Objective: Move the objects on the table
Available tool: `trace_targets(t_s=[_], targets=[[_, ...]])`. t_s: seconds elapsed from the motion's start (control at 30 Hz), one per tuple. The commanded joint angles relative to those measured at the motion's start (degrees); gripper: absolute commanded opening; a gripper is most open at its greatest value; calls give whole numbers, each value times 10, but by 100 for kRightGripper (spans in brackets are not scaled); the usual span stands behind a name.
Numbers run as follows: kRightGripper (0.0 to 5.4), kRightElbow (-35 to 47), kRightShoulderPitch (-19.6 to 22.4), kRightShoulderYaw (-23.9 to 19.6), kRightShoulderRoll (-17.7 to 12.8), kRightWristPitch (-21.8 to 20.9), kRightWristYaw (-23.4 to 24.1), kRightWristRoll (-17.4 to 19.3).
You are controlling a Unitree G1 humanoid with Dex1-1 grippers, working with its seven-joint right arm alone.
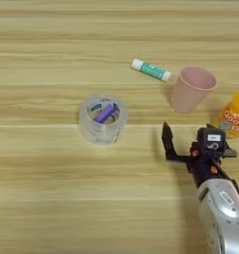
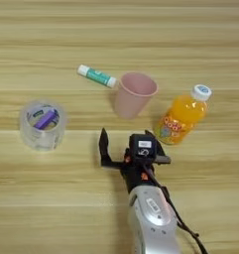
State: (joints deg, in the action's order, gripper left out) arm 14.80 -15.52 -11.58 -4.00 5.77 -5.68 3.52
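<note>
Four items ring a pink cup on the tabletop: green tube behind-left, juice bottle right, clear tub far left, and the right gripper in front, jaws spread, empty.

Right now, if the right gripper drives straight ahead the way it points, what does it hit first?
Probably the pink cup. The right gripper points up the table, fingers spread, and the cup stands just beyond them. The bottle lies off to its right. Depth is unclear, so height may let it pass over.
</note>
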Motion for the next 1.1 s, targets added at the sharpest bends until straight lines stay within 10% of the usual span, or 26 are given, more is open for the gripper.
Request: trace_targets(t_s=[0.03, 1.1], targets=[[538, 12, 9, -12, -1, -19, 23, -3], [538, -48, 101, -144, -59, -43, 102, 16]])
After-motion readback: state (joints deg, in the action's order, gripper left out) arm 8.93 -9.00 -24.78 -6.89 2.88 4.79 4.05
